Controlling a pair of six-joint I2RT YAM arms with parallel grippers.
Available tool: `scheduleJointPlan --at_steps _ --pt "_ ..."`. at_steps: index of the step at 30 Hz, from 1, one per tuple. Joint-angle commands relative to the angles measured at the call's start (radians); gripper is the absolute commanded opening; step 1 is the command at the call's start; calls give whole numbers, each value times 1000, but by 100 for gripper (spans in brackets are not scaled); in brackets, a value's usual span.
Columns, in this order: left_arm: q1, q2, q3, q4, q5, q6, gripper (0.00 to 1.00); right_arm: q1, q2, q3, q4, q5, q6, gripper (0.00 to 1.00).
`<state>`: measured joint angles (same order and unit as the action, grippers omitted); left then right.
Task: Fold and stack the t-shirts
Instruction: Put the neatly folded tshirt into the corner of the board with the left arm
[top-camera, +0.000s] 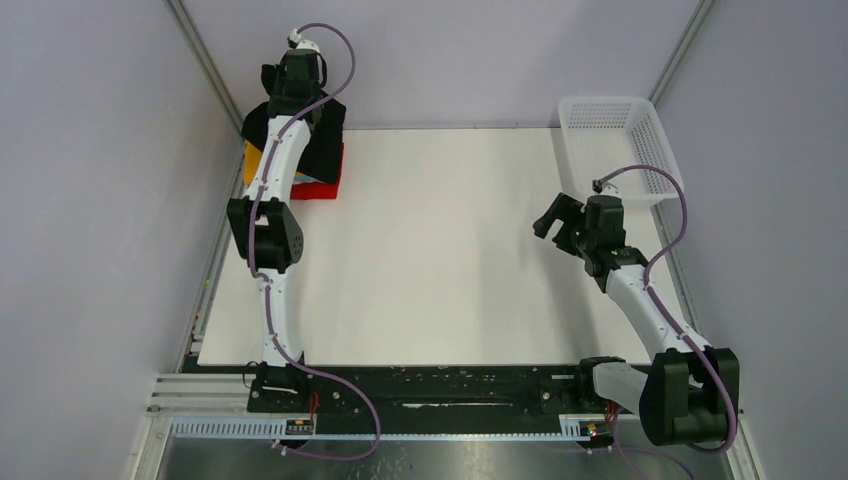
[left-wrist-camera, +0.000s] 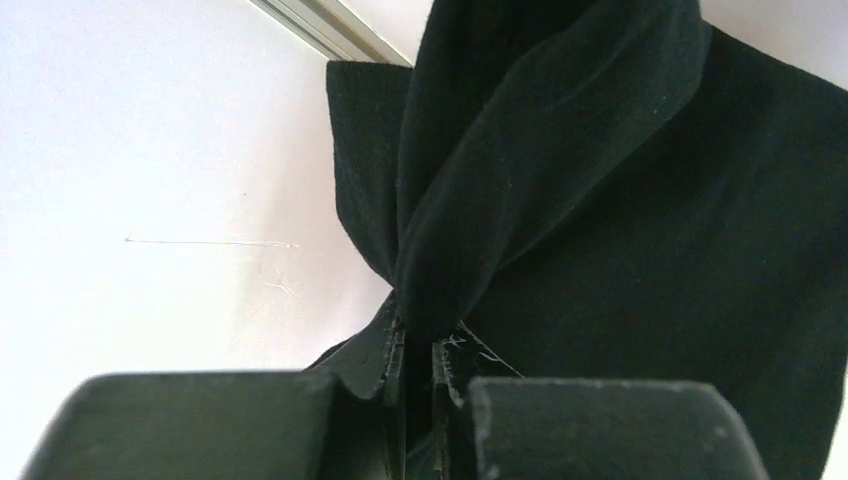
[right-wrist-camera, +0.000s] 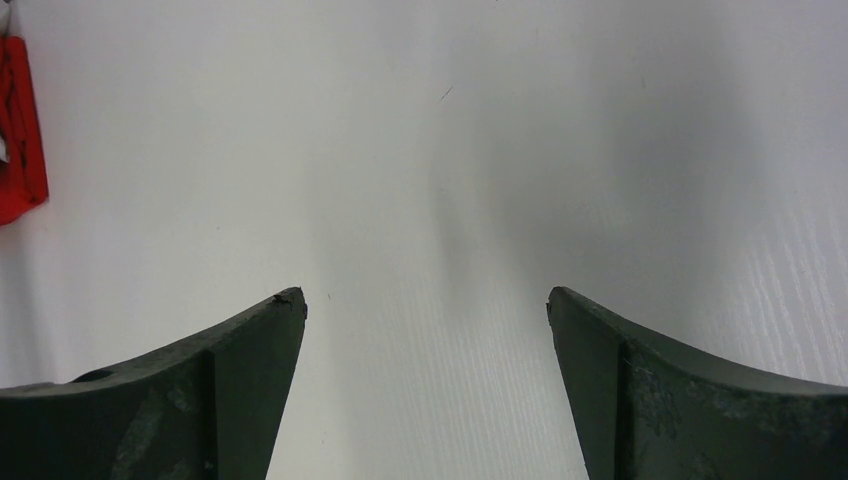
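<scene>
**A:** The white tabletop (top-camera: 440, 260) filled the overhead view, and the two arms were well apart on it. The left arm (top-camera: 272, 215) reached out to the far left corner, while the right arm (top-camera: 640, 295) was bent over the right side.

**B:** And the black t-shirt (top-camera: 327, 138) was up in that far left corner, under the left wrist, draped over a folded pile!

**A:** Across from it, the white mesh basket (top-camera: 606, 99) sat at the far right corner, just beyond the right arm.

**B:** Under the black cloth, a red t-shirt (top-camera: 326, 186) showed along the pile's near right edge. A yellow t-shirt (top-camera: 252, 160) peeked out on its left side.

**A:** On to the wrist views. The left fingers (left-wrist-camera: 590, 430) were pressed together on a bunched fold of the black t-shirt (left-wrist-camera: 650, 230), and the cloth rose from the pinch in a tight gather.

**B:** The right fingers (right-wrist-camera: 690, 400) were spread wide, with nothing between them! They hung over bare tabletop, and only the red t-shirt's (right-wrist-camera: 20, 130) edge showed far off to the left.
</scene>
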<state>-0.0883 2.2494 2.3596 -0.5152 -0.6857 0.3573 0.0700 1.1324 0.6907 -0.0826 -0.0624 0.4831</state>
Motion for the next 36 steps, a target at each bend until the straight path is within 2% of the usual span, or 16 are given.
scheduleJointPlan --at_steps 1,10,13,15,17,19,21,22,27,36 --pt "19 29 -3 142 -10 -11 0 -5 16 37 3 30 -5 99" --pt "83 78 -6 198 -17 -38 0 -4 42 47 -5 39 -4 99" --pt "87 84 -6 199 -17 -58 6 -4 43 49 -11 56 -4 99" --pt "87 88 -5 207 -41 -66 21 -3 41 51 -17 75 -3 100" --pt "110 88 -3 220 -65 -81 46 -4 35 49 -18 85 -3 100" --pt "110 81 -1 218 -61 -102 63 -4 28 46 -18 89 -2 100" --pt "110 71 1 205 -49 -122 96 -4 23 47 -23 95 -1 100" --pt "110 68 0 199 -43 -132 99 -4 19 46 -25 97 -1 99" --pt "109 45 -25 140 21 -200 99 -4 -4 31 -28 91 6 100" --pt "64 -89 -196 83 298 -392 99 -4 -93 -41 -45 97 20 99"
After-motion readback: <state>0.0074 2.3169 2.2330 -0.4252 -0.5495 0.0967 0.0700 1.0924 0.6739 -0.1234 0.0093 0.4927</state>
